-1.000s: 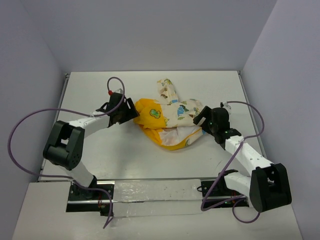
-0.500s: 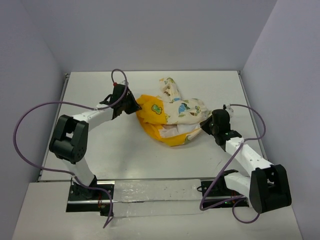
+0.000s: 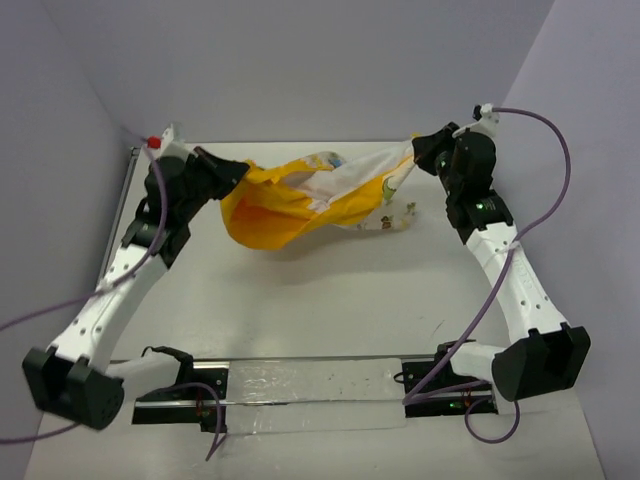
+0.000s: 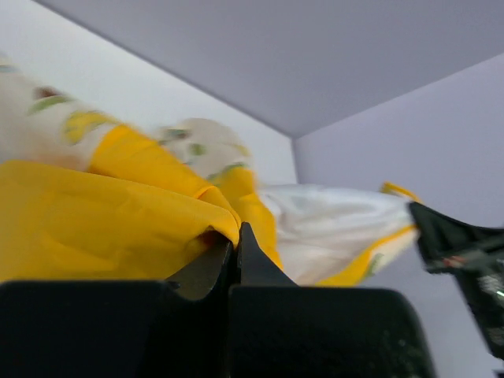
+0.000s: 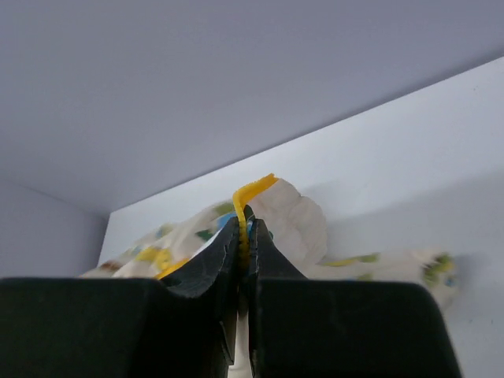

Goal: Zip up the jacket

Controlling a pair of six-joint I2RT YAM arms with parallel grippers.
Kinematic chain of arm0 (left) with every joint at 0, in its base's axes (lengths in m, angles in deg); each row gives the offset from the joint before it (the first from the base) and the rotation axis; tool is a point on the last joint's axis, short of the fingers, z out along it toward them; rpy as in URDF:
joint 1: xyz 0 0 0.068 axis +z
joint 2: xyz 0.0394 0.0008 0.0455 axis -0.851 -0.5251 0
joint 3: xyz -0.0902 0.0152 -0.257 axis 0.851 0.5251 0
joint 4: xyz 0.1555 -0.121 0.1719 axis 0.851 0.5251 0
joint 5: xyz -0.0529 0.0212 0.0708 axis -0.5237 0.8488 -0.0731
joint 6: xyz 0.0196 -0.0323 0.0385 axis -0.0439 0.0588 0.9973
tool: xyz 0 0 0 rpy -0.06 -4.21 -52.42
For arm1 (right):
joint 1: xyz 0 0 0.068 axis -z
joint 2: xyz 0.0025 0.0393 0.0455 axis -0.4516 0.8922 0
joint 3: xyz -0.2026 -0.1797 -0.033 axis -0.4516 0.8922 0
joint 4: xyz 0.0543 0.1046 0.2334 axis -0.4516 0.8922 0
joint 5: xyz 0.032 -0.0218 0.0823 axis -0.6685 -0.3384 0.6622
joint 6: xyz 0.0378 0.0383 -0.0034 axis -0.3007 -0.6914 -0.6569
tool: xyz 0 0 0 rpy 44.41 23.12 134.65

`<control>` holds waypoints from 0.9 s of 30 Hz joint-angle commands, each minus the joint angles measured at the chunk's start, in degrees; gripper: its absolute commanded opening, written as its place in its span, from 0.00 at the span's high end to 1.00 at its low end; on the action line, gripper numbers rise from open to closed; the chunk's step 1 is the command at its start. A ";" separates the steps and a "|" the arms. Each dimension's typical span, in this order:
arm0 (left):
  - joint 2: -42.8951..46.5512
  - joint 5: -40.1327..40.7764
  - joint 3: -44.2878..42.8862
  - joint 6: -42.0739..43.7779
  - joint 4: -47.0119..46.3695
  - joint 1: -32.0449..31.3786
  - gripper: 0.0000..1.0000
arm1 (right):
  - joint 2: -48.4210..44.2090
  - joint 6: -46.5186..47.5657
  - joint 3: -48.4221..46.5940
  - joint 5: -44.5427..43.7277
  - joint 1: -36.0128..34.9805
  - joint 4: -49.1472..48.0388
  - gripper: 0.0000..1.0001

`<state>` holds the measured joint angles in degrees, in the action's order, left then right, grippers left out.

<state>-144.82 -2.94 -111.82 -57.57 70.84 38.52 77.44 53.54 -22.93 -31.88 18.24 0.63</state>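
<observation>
Left arm point(image 3: 120, 275): rises from the near left corner of the table point(image 3: 300, 300) and reaches toward the far left corner.

Left gripper point(image 3: 236, 172): fingers pressed together on a fold of yellow-orange fabric at the jacket's left end. The left wrist view confirms this: the two black fingertips meet with yellow cloth pinched between them.

Jacket point(image 3: 290, 205): held up off the table and strung between the two grippers above the far half, roughly parallel to the far edge. The yellow-orange panel sags in a pouch toward the left. Plain white lining runs along the upper edge toward the right. A printed piece hangs lower near the right end; I cannot tell whether it touches the table. The zipper cannot be made out in any view, so I cannot tell whether it is open or closed.

Right gripper point(image 3: 418, 156): clamped on the jacket's right end, over the far right corner. In the right wrist view a thin yellow strip of fabric stands up between the closed fingertips, with cream print bunched just behind.

Right arm point(image 3: 510, 270): runs from the near right corner along the right edge. A purple cable point(image 3: 530, 112) loops off its wrist.
</observation>
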 commanded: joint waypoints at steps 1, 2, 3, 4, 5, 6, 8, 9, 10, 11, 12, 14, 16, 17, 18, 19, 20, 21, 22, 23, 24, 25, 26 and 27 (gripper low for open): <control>8.08 2.56 16.25 -9.69 0.99 -2.64 1.00 | -0.37 2.22 10.87 -1.58 0.17 1.35 1.00; 10.56 2.96 23.44 -13.47 -1.39 -4.61 1.00 | -0.26 0.51 16.66 -4.15 0.17 -0.19 1.00; 11.53 2.92 27.50 -15.72 -3.30 -5.82 1.00 | 0.33 0.09 19.79 -5.33 0.19 -1.21 1.00; 12.07 2.67 32.01 -18.10 -5.90 -7.07 0.96 | 1.27 -1.51 22.25 -6.30 0.26 -2.11 0.97; 12.27 2.11 37.71 -21.46 -9.49 -8.72 0.77 | 2.84 -1.94 24.59 -7.15 0.24 -2.76 0.79; 12.22 1.80 40.53 -23.62 -9.88 -9.88 0.53 | 5.63 -2.24 24.68 -7.14 0.17 -1.92 0.55; 12.94 1.99 42.11 -24.22 -8.79 -10.69 0.25 | 8.65 -2.15 23.24 -7.33 -0.06 0.11 0.34; 13.92 2.65 41.88 -23.89 -7.12 -10.72 0.16 | 8.96 -2.02 22.38 -7.36 -0.46 0.69 0.31; 15.90 4.33 40.70 -22.59 -3.47 -10.87 0.10 | 8.51 -1.29 21.16 -7.61 -1.16 1.02 0.26; 17.36 7.22 39.20 -21.31 -0.79 -10.93 0.10 | 7.96 -0.78 20.37 -8.33 -1.88 1.24 0.25; 18.48 9.57 36.77 -20.01 1.37 -10.91 0.10 | 7.47 -0.02 19.64 -8.84 -2.50 1.39 0.25; 19.85 14.48 32.45 -16.43 5.71 -10.95 0.15 | 6.83 1.30 17.12 -9.31 -4.34 1.74 0.25; 19.29 18.47 28.20 -12.87 7.97 -10.92 0.21 | 6.84 2.20 14.94 -9.87 -7.44 2.49 0.25; 17.73 19.71 25.35 -10.35 8.06 -10.87 0.25 | 7.21 2.87 13.46 -10.63 -9.57 3.16 0.25; 15.79 20.19 23.08 -8.29 7.86 -10.87 0.27 | 7.58 3.19 12.40 -11.05 -11.20 3.63 0.25; 13.85 20.15 21.18 -6.57 7.52 -10.92 0.28 | 7.92 3.30 11.61 -11.30 -12.56 3.96 0.25; 11.71 19.77 18.21 -4.11 7.05 -10.91 0.28 | 8.21 3.26 10.83 -11.43 -13.74 4.22 0.25; 7.84 18.78 15.25 -1.85 6.47 -10.97 0.28 | 8.52 3.12 10.35 -11.41 -14.74 4.33 0.25; 4.03 18.17 13.12 -0.42 6.06 -11.04 0.27 | 8.68 2.85 10.32 -11.33 -15.46 4.38 0.25; 0.15 17.51 9.74 1.13 6.68 -11.10 0.25 | 8.48 2.38 10.86 -11.35 -15.81 4.38 0.25; -4.55 16.31 5.29 2.90 8.01 -11.21 0.21 | 8.13 1.82 11.78 -11.45 -15.96 4.31 0.25; -9.09 15.19 0.78 4.61 9.37 -11.34 0.17 | 7.76 1.29 12.69 -11.58 -16.08 4.25 0.25; -11.97 14.99 -4.12 5.66 10.87 -11.75 0.16 | 7.11 1.20 13.55 -11.94 -16.00 4.24 0.25; -16.49 14.84 -6.11 7.32 11.18 -11.91 0.14 | 6.13 1.20 15.06 -12.39 -16.00 4.24 0.24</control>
<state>-147.28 13.59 -105.05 -59.79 79.26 27.59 86.41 55.37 -10.77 -41.28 1.90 4.52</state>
